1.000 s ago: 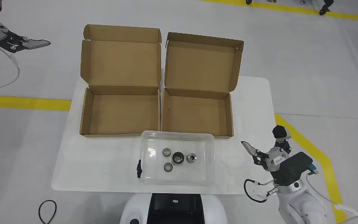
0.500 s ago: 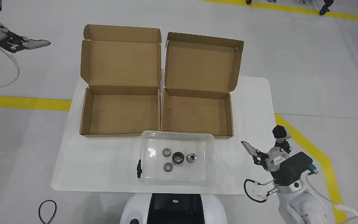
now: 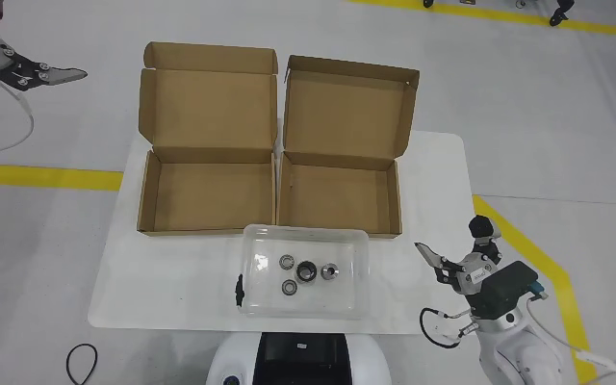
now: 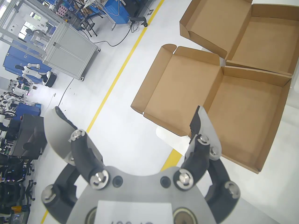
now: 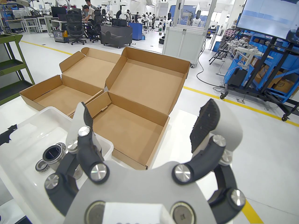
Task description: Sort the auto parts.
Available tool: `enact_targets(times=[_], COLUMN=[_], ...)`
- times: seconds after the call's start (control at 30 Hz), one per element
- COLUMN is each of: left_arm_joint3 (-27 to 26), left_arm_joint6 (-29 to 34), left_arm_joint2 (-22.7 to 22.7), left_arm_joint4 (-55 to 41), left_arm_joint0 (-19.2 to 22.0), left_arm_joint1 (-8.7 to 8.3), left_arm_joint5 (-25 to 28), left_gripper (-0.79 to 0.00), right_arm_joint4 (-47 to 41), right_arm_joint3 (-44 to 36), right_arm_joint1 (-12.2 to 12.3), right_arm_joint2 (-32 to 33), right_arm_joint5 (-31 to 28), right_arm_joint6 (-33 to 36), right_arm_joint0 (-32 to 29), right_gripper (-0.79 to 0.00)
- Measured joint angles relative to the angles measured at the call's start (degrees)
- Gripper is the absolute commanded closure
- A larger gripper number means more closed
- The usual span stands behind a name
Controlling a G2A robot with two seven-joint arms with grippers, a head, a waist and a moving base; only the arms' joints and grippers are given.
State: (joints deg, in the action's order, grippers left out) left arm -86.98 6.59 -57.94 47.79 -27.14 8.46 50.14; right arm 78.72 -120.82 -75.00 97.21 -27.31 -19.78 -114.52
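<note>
At the near edge of the desk [image 3: 433, 192], the auto parts [image 3: 307, 272] lie together in the clear tray [image 3: 260, 294]. Nothing has shifted over the last second, and both arms sit parked, so I judge sorting has not begun. My right gripper [image 5: 144, 108] hangs released off the desk's near right corner, and my left gripper [image 4: 127, 117] is released far out left. Two open cardboard boxes [image 3: 207, 197] wait just beyond the tray; only its wall stands in my way.
</note>
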Motion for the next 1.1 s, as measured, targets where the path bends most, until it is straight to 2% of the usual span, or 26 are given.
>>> enact_targets(times=[0.7, 0.93, 1.1], left_arm_joint3=[0.0, 0.0, 0.0], left_arm_joint6=[0.0, 0.0, 0.0], left_arm_joint2=[0.0, 0.0, 0.0], left_arm_joint4=[0.0, 0.0, 0.0], left_arm_joint0=[0.0, 0.0, 0.0], left_arm_joint1=[0.0, 0.0, 0.0], left_arm_joint5=[0.0, 0.0, 0.0], left_gripper=[-0.785, -0.785, -0.785], right_arm_joint4=[-0.03, -1.48, -1.81], right_arm_joint3=[0.07, 2.59, 6.11], right_arm_joint1=[0.01, 0.31, 0.75], right_arm_joint2=[-0.07, -1.95, -5.07], right_arm_joint5=[0.04, -1.68, -7.04], right_arm_joint6=[0.27, 6.04, 10.76], right_arm_joint0=[0.08, 3.27, 8.04], right_gripper=[-0.785, -0.785, -0.785])
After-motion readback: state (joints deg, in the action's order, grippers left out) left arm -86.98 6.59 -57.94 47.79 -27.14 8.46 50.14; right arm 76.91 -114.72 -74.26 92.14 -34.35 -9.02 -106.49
